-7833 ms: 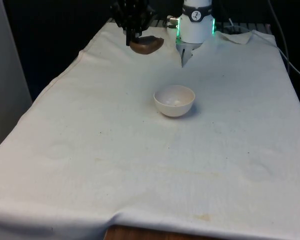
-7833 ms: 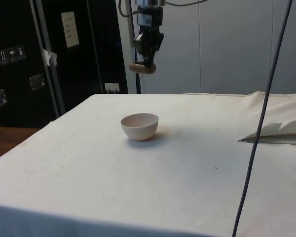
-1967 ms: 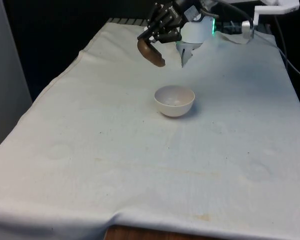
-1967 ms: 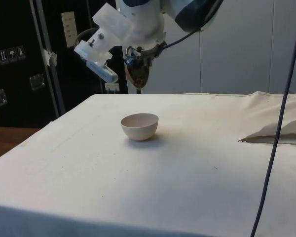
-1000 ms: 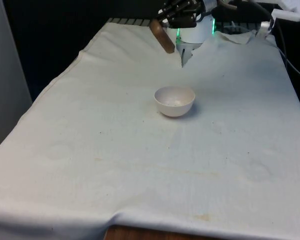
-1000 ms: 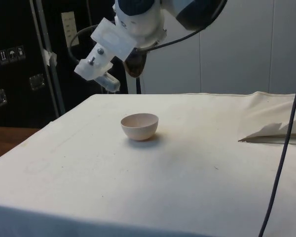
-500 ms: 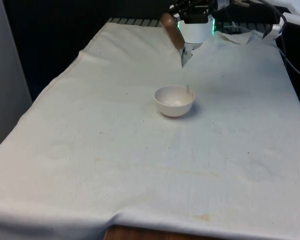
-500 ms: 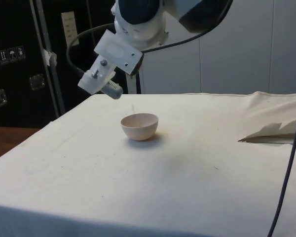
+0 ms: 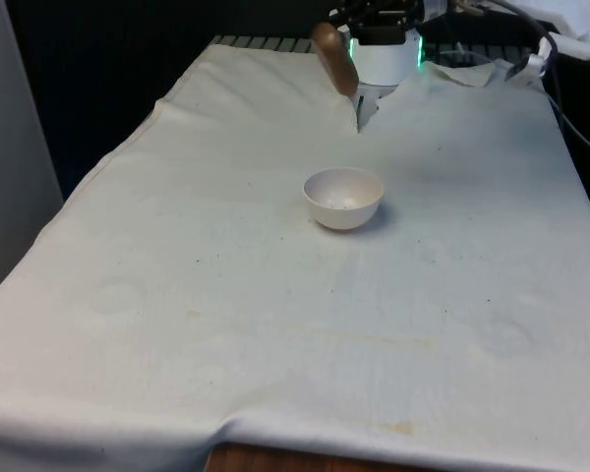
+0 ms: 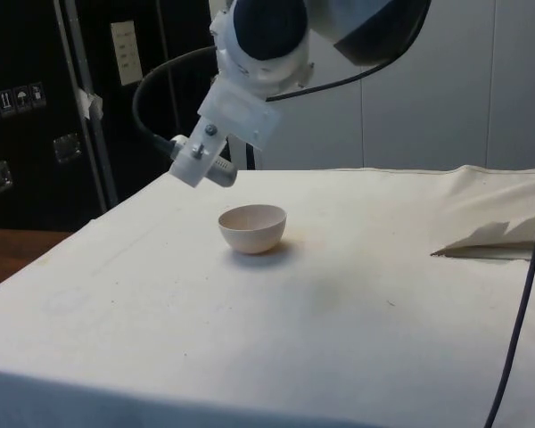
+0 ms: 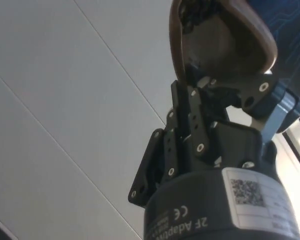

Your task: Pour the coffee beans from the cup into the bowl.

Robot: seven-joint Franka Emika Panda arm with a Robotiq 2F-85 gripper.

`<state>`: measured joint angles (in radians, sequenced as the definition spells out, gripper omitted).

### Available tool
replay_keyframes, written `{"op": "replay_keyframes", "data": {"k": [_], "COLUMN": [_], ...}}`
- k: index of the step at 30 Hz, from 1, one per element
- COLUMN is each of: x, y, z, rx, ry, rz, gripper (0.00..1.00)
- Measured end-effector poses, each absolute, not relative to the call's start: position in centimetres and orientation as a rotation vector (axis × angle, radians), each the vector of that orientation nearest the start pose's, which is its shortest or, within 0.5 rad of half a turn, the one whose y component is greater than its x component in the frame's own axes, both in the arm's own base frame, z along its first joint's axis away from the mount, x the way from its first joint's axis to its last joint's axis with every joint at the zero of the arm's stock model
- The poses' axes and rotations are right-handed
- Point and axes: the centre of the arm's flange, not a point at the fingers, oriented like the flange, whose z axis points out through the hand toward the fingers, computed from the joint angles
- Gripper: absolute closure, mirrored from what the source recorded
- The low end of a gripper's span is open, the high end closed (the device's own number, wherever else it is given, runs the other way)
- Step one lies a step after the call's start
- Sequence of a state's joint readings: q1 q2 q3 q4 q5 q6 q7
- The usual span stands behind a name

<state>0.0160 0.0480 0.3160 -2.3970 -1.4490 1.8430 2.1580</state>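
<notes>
Your gripper [image 11: 217, 75] is clamped on the rim of the brown cup [image 11: 222, 37], one finger inside the wall and one outside. In the wrist view a few dark beans [image 11: 202, 12] sit against the cup's inner wall; the rest of the inside looks bare.

In the front view the cup [image 9: 335, 54] is tipped steeply on edge, held high over the table's far end. The bowl [image 9: 343, 198] stands on the cloth [image 9: 275, 315] nearer the camera, below the cup and well apart from it.

Progress: the tilt looks nearly complete, but I'd judge the pour barely begun, with those beans left to fall. You can't confirm from either fixed view whether beans lie in the bowl [image 10: 252, 228]; its inside reads pale.
</notes>
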Motion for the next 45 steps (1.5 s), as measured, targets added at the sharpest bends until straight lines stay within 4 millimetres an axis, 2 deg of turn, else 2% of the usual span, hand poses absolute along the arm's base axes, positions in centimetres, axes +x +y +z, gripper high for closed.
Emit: {"op": "replay_keyframes", "data": {"k": [8, 15, 26, 37, 45], "x": [46.0, 45.7, 45.4, 44.5, 44.7], "y": [6.6, 6.5, 7.0, 8.6, 9.0], "z": [30.6, 30.3, 29.6, 29.4, 27.5], "rx": [1.824, 1.815, 1.776, 1.746, 1.712], "ry": [-0.855, -0.807, -0.705, -0.643, -0.604], "rz": [1.178, 1.197, 1.236, 1.262, 1.287], "gripper": [0.97, 0.97, 0.97, 0.97, 0.97]}}
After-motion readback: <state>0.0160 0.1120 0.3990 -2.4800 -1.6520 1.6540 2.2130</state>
